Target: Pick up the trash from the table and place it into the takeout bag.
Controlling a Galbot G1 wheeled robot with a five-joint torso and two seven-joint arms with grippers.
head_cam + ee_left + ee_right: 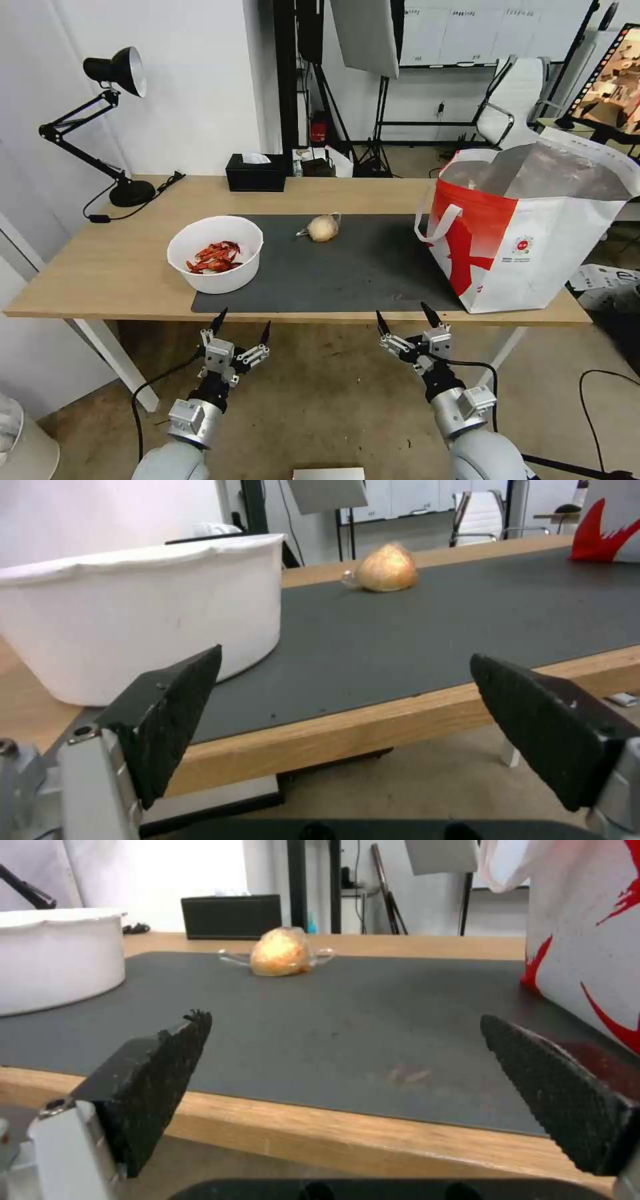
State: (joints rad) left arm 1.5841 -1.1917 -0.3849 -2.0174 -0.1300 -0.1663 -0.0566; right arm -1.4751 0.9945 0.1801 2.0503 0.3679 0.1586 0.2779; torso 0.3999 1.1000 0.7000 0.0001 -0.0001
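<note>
- The table point(100, 267) is being seen from its near edge, with a dark grey mat point(347, 273) lying along its middle.
- A white round bowl point(215, 253) of red shells point(215, 257) is being carried by the mat's corner at 9 o'clock, partly over the bare wood.
- A tan ball in clear wrap point(323, 228) is resting on the mat toward 12 o'clock, well apart from the bowl and from the bag.
- The takeout bag point(533, 247) is standing upright at 3 o'clock with its mouth open and its foil lining showing; 1 white loop handle point(437, 223) is hanging on its red side.
- A black tissue box point(255, 172) and a desk lamp point(113, 120) are being kept at the table's far edge, toward 11 o'clock.
- The left gripper point(241, 327) is being held below the table's near edge, just in front of the bowl, fingers spread apart and nothing between them.
- The right gripper point(403, 319) is being held below the near edge at 5 o'clock, near the bag's front corner, fingers likewise spread and empty.
</note>
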